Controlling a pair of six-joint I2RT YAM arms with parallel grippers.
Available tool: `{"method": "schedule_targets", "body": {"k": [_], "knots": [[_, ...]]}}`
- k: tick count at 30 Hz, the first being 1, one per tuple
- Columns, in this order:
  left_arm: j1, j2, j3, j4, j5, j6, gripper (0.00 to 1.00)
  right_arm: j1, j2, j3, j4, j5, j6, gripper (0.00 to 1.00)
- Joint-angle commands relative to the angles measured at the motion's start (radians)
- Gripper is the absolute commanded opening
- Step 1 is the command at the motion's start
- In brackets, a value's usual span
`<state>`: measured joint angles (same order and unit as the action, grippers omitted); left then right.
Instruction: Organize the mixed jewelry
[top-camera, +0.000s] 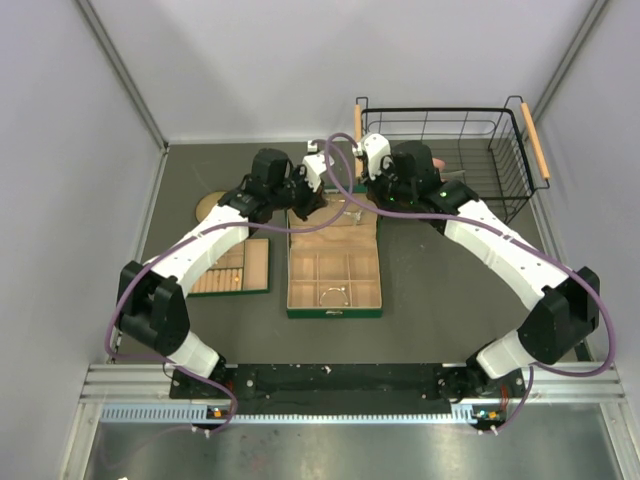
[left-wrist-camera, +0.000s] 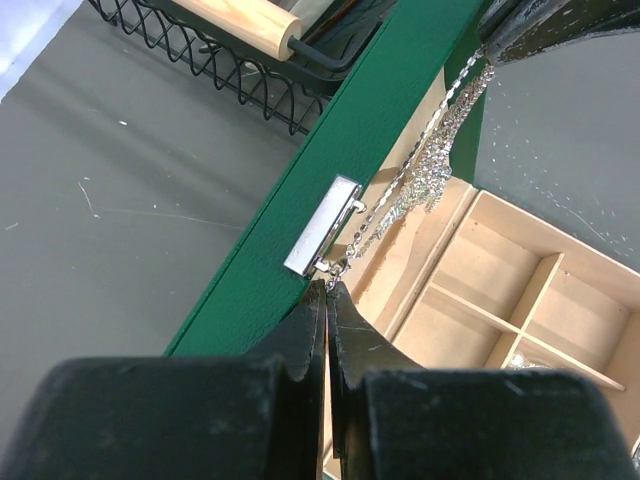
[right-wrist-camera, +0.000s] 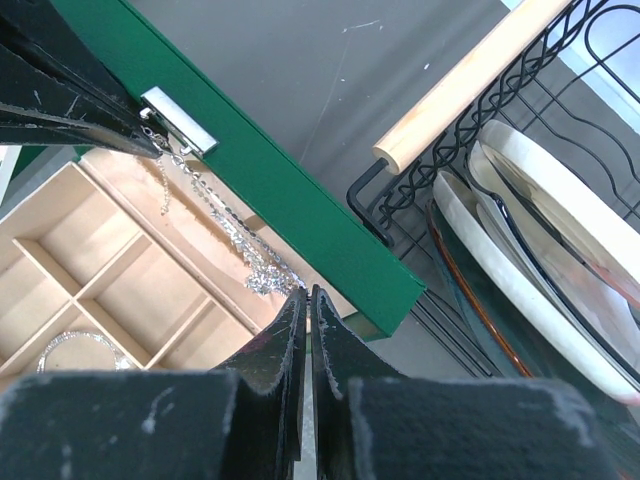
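A fine silver chain necklace (left-wrist-camera: 425, 180) hangs stretched between my two grippers over the far compartment of the open green box (left-wrist-camera: 300, 180). My left gripper (left-wrist-camera: 327, 288) is shut on one end of the chain, next to the box's silver clasp (left-wrist-camera: 322, 225). My right gripper (right-wrist-camera: 308, 292) is shut on the other end, where the chain (right-wrist-camera: 262, 275) bunches. In the top view both grippers, left (top-camera: 318, 200) and right (top-camera: 362, 195), are held apart near the box's far edge. A thin silver bracelet hoop (top-camera: 334, 294) lies in a near compartment and also shows in the right wrist view (right-wrist-camera: 80, 350).
A green tray (top-camera: 262, 268) with beige slots lies left of the box (top-camera: 333, 313). A round wooden bowl (top-camera: 208, 205) sits behind the tray. A black wire basket (top-camera: 500, 150) with wooden handles holds plates (right-wrist-camera: 540, 230) at the back right.
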<state>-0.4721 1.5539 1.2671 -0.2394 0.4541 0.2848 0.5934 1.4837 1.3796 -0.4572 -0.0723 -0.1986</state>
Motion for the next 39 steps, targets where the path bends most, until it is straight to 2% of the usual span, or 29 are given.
{"method": "schedule_targets", "body": {"k": [1, 15, 39], "knots": [[0.006, 0.012, 0.055, 0.061, -0.008, -0.016, 0.0, 0.009, 0.004, 0.022, 0.037, 0.009, 0.007, 0.0], [0.006, 0.04, 0.034, 0.064, -0.006, -0.047, 0.0, 0.009, 0.033, 0.021, 0.046, 0.039, 0.011, 0.0], [-0.013, -0.04, -0.072, 0.169, -0.107, -0.141, 0.0, 0.009, 0.023, 0.018, 0.074, 0.054, 0.047, 0.0]]}}
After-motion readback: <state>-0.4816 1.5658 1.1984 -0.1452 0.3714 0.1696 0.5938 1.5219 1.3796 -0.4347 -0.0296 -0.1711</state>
